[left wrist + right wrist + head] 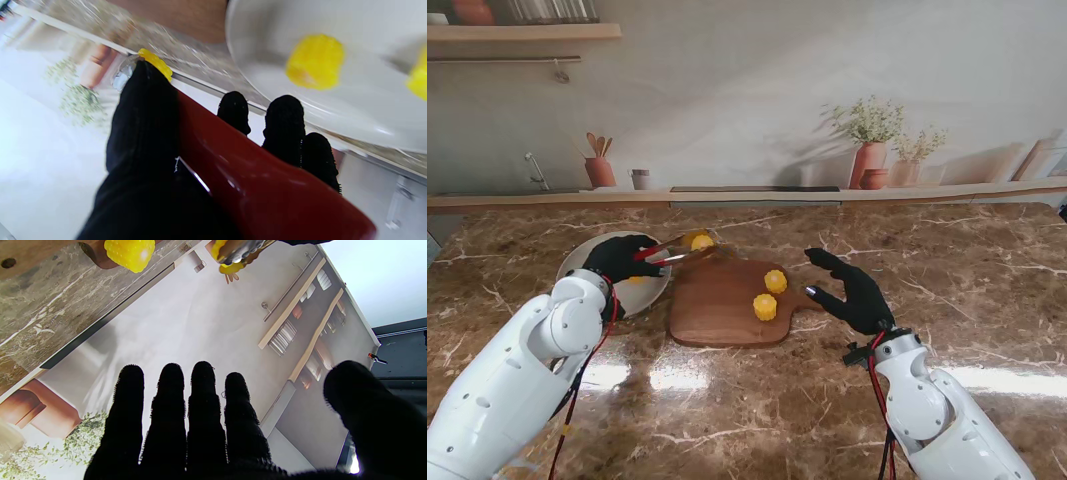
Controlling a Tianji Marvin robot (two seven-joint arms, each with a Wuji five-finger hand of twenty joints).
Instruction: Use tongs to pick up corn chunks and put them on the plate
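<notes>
The left hand [620,258] is wrapped around the red handle of the tongs [659,255], its black-gloved fingers [284,126] curled over the far side of the handle and the thumb pressed along the near side. It hangs over the white plate [577,256], which lies directly under it. From this hand the tongs reach out to the right, and their metal tips hold a corn chunk [701,241] just past the plate's rim, over the marble beside the far left corner of the wooden cutting board [717,305]. In the left wrist view two more corn pieces show on the plate, one whole [315,61] and one cut by the picture's edge [418,78]; the stand view shows only a yellow sliver at the hand's near edge. Farther right of the left hand, two corn chunks rest on the board, one farther from me [775,281] and one nearer to me [765,307], close together but apart. Beyond them, off the board's right side by its handle, the right hand [853,292] hovers with fingers [170,406] stretched straight and spread, thumb out to the side, holding nothing.
</notes>
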